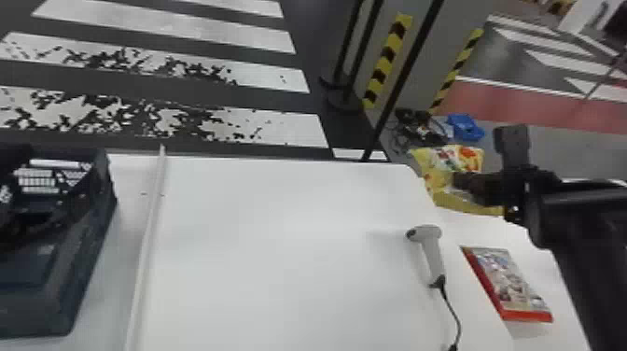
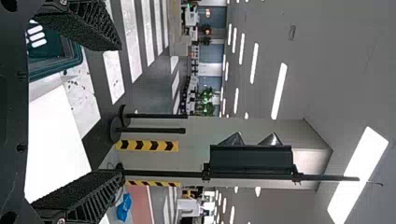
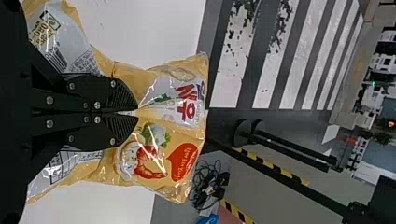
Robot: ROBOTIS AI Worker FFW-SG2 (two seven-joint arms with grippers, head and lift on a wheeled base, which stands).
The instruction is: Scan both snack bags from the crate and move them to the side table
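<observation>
The side table (image 1: 567, 275) runs along the right, beside the white table (image 1: 289, 261). Near its middle a flat red pack (image 1: 511, 282) lies face up, apart from the scanner (image 1: 431, 252). The scanner lies on the white table close to its right edge, head towards the far side, its black cable (image 1: 455, 317) trailing to the near edge.

On the left, across a raised white strip (image 1: 148, 233), stands the dark crate (image 1: 51, 303). What it holds is too dark to tell. In the left wrist view the left gripper (image 2: 117, 112) has its fingers spread wide with nothing between them; the crate's rim shows beyond one finger.

Farther off on the right, the right gripper (image 1: 459, 181) has the yellow bag (image 1: 445, 161) at the far end of the side table. In the right wrist view the right gripper (image 3: 137, 114) is closed down on the bag's middle, its fingertips nearly together with the wrapper pinched between, and the bag bulges out around them. Whether the bag touches the table under it, I cannot tell.

Past the far edge, on the floor at right, lie tangled black cables (image 1: 415, 126) and a blue thing (image 1: 465, 127). Behind them stands a grey pillar (image 1: 420, 60) with yellow and black strips; striped floor stretches away at left.
</observation>
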